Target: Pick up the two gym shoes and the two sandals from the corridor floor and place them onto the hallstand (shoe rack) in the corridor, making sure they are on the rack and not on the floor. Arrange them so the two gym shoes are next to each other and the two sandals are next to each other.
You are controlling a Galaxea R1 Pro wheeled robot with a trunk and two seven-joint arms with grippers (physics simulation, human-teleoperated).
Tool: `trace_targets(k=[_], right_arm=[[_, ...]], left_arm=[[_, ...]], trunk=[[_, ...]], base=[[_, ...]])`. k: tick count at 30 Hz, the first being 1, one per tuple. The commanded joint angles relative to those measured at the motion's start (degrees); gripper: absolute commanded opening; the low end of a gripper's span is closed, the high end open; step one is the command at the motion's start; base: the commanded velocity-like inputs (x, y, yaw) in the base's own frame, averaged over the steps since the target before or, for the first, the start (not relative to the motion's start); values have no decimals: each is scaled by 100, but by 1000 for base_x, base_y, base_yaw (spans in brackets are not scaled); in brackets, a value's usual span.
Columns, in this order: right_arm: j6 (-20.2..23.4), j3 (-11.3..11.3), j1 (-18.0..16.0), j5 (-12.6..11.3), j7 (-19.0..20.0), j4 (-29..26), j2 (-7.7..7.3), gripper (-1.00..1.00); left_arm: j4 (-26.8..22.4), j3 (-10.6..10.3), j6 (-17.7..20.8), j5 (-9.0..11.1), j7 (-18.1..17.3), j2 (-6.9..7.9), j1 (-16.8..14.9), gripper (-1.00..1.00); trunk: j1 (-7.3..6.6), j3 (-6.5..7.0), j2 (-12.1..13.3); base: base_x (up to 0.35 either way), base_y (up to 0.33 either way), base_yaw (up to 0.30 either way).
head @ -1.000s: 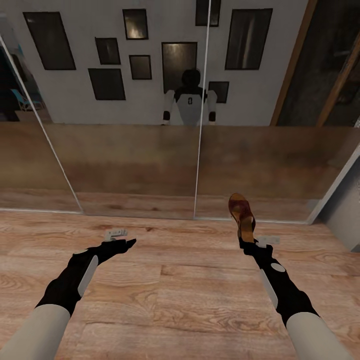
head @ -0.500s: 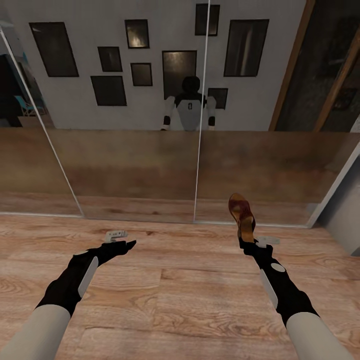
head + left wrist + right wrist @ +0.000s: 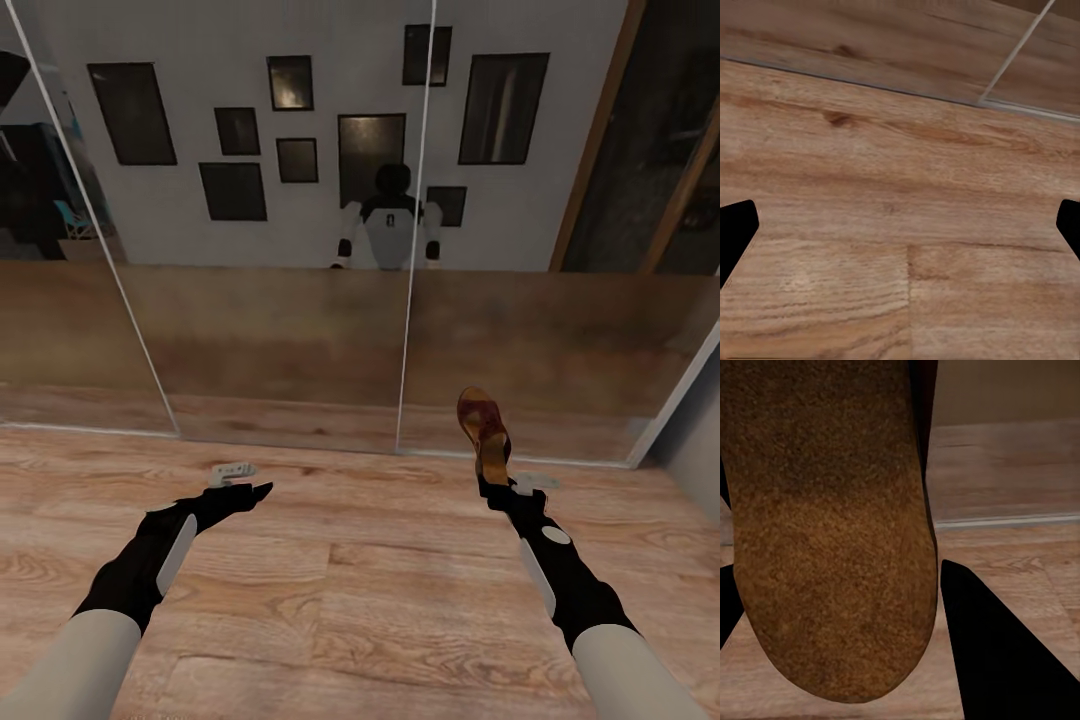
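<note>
Brown sandal (image 3: 483, 428) pinched in my right claw (image 3: 492, 482); left claw (image 3: 262, 488) spread, empty.
My view has swung sideways along the mirrored doors (image 3: 270, 300): I judge I'm turning toward the rack.

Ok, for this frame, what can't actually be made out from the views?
- Right end effector contact on the sandal: right wrist view, footbed covers it.
- Sandal's toe strap: head view, too small and dark.
- Left end effector: left wrist view, fingertips cut by the edges.

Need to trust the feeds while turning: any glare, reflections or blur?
Head view: the mirrored doors reflect the robot and dark frames, without glare. Right wrist view: the sandal is close and soft, the right gripper shut on it. Left wrist view: the floor is evenly lit, slightly soft.
</note>
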Motion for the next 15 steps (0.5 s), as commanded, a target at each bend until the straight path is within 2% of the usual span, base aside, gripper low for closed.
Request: trace_targets(k=[1,15], right_arm=[[4,-4,-1,-41,12,-5,-1,-100],[4,-4,-1,-41,7,-4,-1,-100]], left_arm=[[-3,12,51,43,-13,-4,-3,100],[-3,12,49,43,-13,-7,-3,100]], trunk=[[-1,1,-2],[-1,19,-2]], base=[[0,0,224],[0,0,281]])
